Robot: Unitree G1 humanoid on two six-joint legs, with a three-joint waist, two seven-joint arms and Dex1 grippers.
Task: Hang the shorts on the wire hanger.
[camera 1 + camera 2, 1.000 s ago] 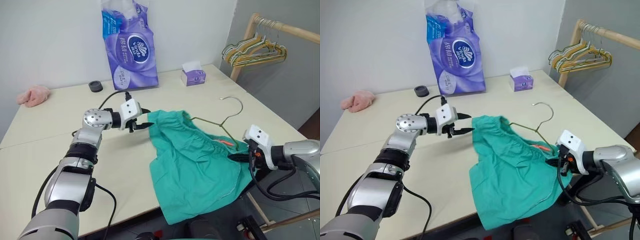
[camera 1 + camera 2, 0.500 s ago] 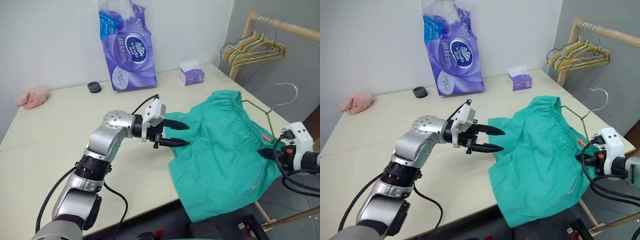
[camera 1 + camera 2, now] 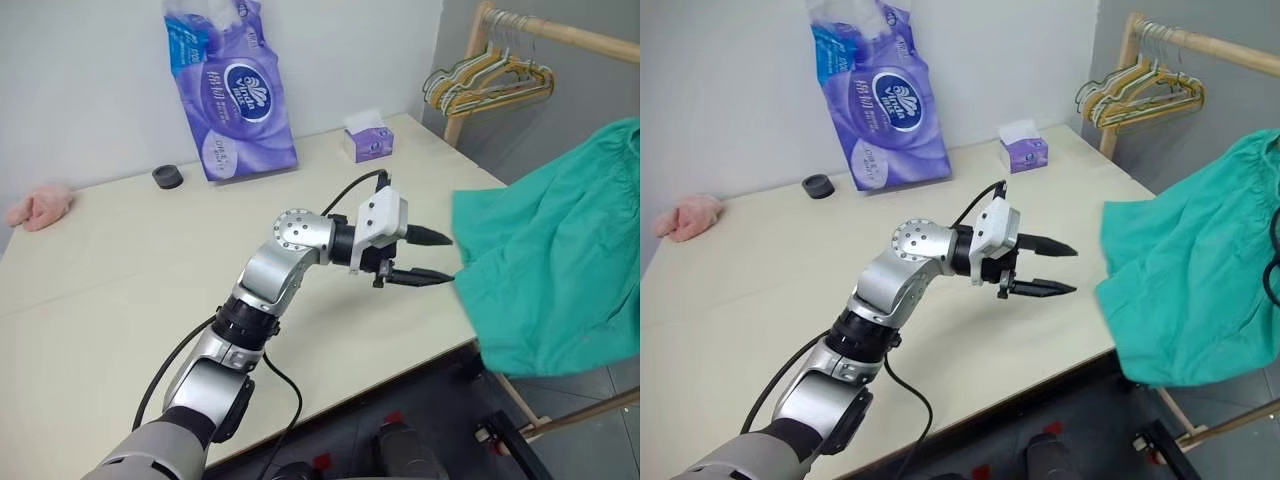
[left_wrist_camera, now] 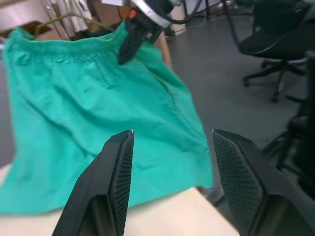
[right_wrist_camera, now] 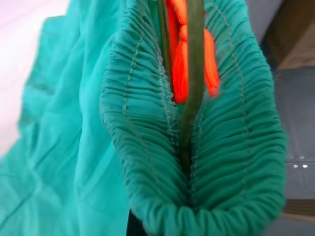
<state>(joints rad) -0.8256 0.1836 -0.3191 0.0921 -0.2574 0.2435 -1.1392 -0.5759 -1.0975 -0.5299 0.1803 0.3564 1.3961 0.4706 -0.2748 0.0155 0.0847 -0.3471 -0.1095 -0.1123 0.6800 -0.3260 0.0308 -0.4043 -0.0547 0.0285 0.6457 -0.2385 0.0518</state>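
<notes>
The teal-green shorts (image 3: 560, 260) hang in the air past the table's right edge, off the tabletop. In the left wrist view my right gripper (image 4: 125, 54) is shut on their gathered waistband. In the right wrist view the thin wire hanger (image 5: 189, 98) runs through the folded waistband (image 5: 147, 162) beside an orange cord (image 5: 179, 64). The hanger's hook is out of view. My left gripper (image 3: 448, 258) is open and empty, level over the table's right part. Its black fingertips (image 4: 123, 147) point at the shorts' near edge, a small gap away.
On the cream table (image 3: 120, 300) stand a purple tissue-roll pack (image 3: 225, 90), a small tissue box (image 3: 365, 143), a black round cap (image 3: 168, 177) and a pink cloth (image 3: 35, 205). A wooden rack with several hangers (image 3: 490, 85) stands at the back right. An office chair (image 4: 275, 34) stands beyond.
The shorts have been lifted off the table and carried right and up by the right gripper. My left gripper, still open, has swung right after them. The camera has panned right.
</notes>
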